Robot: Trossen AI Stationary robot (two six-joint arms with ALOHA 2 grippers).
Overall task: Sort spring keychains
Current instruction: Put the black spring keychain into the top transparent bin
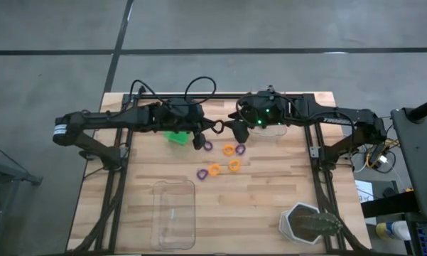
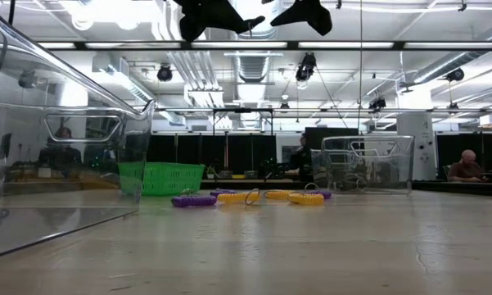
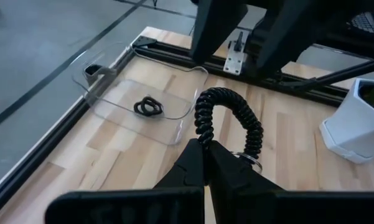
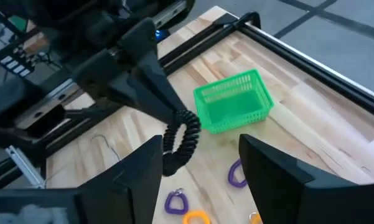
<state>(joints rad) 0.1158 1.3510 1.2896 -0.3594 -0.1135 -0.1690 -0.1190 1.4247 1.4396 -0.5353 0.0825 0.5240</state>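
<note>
the left gripper [image 3: 202,158] hangs above the table, just beside the green basket [image 1: 175,136] on the side toward the table's middle, with its fingers pinched tight on a black spring keychain [image 3: 227,121]. the coil arches up out of the fingertips, and a small metal ring shows at its lower end. the right wrist view shows the same black coil [image 4: 180,140] dangling from the left arm's fingertips, beside the basket [image 4: 233,102].

the right gripper [image 4: 199,171] hovers a little beyond the left one, farther from the green basket, between it and a clear plastic tray [image 1: 270,129] at the table's far edge. its fingers stand about half open and hold nothing. in that tray lies another black keychain [image 3: 148,107].

the remaining keychains lie loose on the wooden table [image 1: 270,192], near the basket toward the table's middle: a purple one [image 1: 208,146] closest to the basket, a purple one [image 1: 240,149] and an orange one [image 1: 229,150] beyond it, then two orange [image 1: 214,169] [image 1: 234,166] and a purple [image 1: 202,173] farther toward the near edge.

a second clear tray [image 1: 174,213] sits well away from the basket at the near edge, and a white hexagonal pot [image 1: 309,224] stands toward the near right corner.
</note>
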